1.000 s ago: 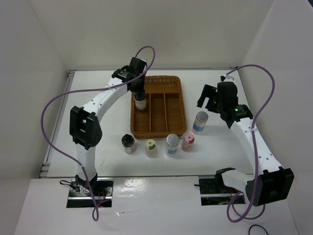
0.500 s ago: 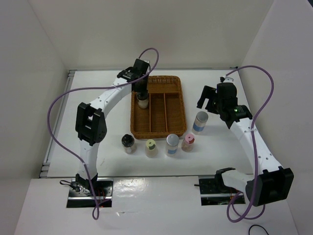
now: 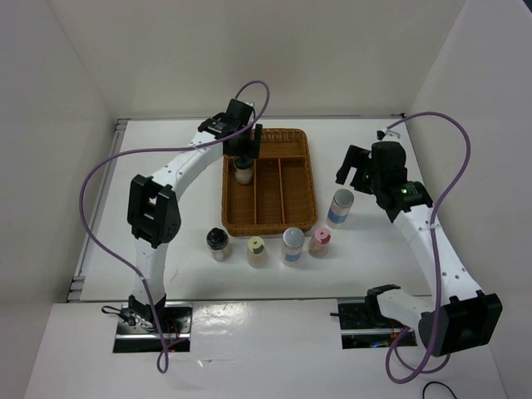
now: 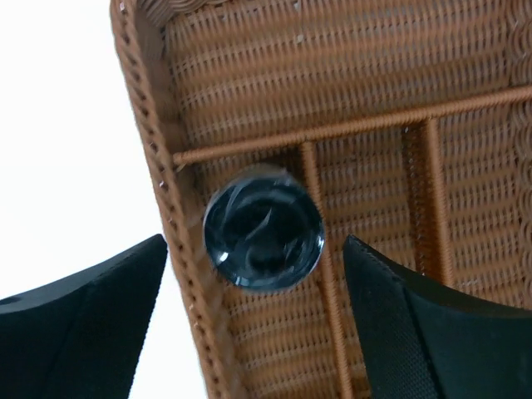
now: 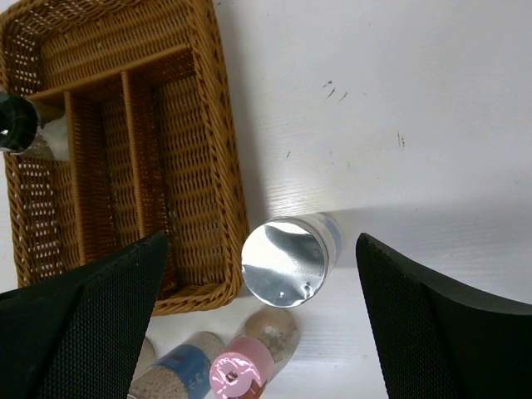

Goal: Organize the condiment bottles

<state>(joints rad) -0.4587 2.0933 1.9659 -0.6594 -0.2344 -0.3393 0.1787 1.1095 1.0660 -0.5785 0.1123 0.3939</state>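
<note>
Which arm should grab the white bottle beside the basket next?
Right. The right gripper hangs open just over the white bottle. The left gripper is on the other side of the basket, open over a dark-capped shaker standing in it.

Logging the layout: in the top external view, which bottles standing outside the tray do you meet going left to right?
dark-capped shaker, yellow-capped bottle, grey-topped cylinder, pink-capped bottle, second grey-topped cylinder
</note>
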